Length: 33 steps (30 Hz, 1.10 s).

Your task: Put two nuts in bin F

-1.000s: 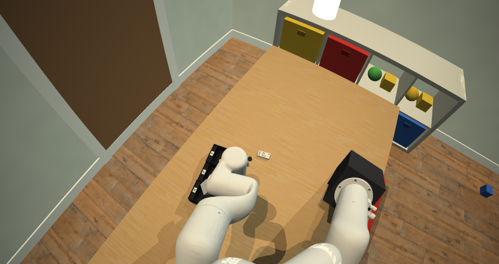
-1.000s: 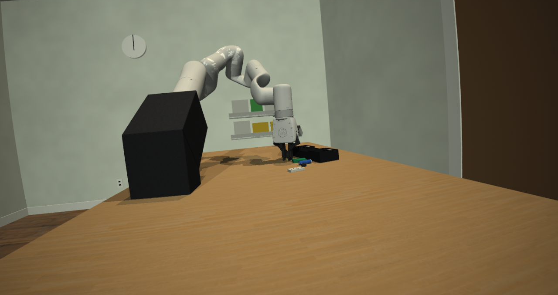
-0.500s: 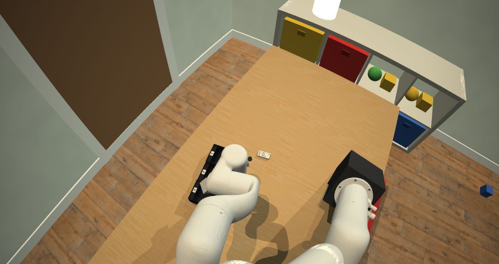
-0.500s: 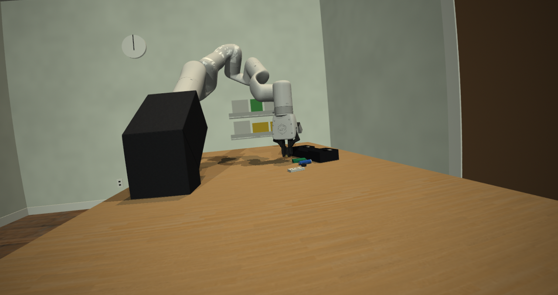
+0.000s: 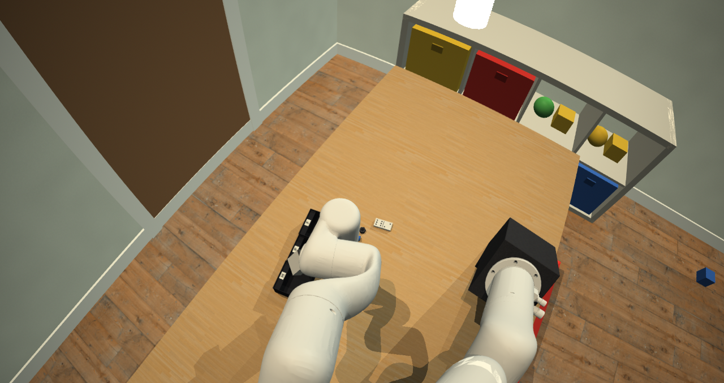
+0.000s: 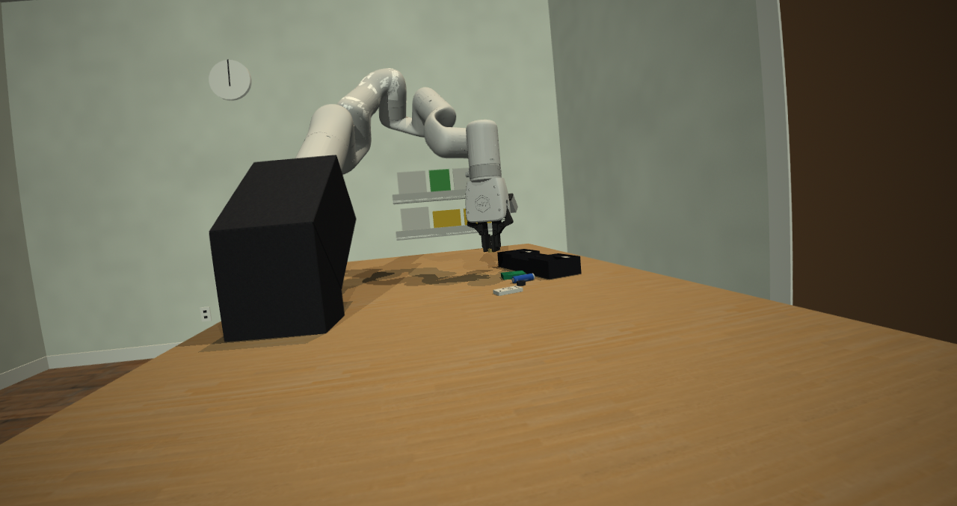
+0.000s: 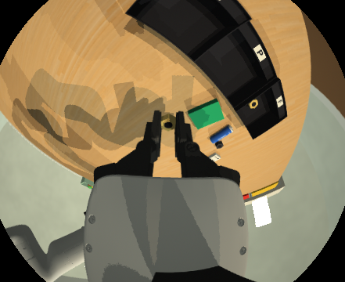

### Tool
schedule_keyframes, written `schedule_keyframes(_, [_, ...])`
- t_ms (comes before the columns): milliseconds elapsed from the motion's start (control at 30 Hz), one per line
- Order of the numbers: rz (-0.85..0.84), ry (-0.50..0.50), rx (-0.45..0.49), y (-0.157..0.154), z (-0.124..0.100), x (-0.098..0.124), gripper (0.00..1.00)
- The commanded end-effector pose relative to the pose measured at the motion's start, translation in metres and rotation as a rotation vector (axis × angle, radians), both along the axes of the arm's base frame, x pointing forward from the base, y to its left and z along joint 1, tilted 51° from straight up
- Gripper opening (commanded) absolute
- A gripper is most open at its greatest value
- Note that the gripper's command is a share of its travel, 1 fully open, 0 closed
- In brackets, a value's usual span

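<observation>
Gripping a brass nut (image 7: 167, 122), the nearly closed jaws hang above the table (image 6: 602, 369)

The arm (image 6: 374, 111) is built of thick, rounded, glossy off-white tubes joined by smooth bulging elbows, and its round base flange (image 5: 512, 276) carries a ring of small screw holes with two short white plugs sticking out at the side. The wrist housing (image 7: 164, 225) is a pale grey, faceted shell with small screws near its edges and a faint hexagonal emblem on one face. From it sprout two slim black fingers on black linkages.
</observation>
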<state>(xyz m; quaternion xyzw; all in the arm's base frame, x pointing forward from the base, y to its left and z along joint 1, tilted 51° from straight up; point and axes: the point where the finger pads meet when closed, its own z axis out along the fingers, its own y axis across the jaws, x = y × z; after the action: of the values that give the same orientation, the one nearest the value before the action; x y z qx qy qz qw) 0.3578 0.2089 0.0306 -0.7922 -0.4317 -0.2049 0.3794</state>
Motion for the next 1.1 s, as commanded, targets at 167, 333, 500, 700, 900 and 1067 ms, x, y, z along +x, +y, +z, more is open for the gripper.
schedule_keyframes(167, [0.000,0.000,0.000,-0.004,0.003,0.000,0.00])
schedule_keyframes(333, [0.000,0.000,0.000,-0.004,0.003,0.000,0.00])
schedule_keyframes(500, [0.000,0.000,0.000,-0.009,-0.004,0.016,0.00])
schedule_keyframes(700, [0.000,-0.001,0.000,-0.016,-0.013,0.037,0.00])
schedule_keyframes(900, [0.031,-0.040,0.000,-0.024,-0.023,0.060,0.00])
schedule_keyframes(1067, [0.141,-0.178,-0.001,-0.034,-0.035,0.087,0.00])
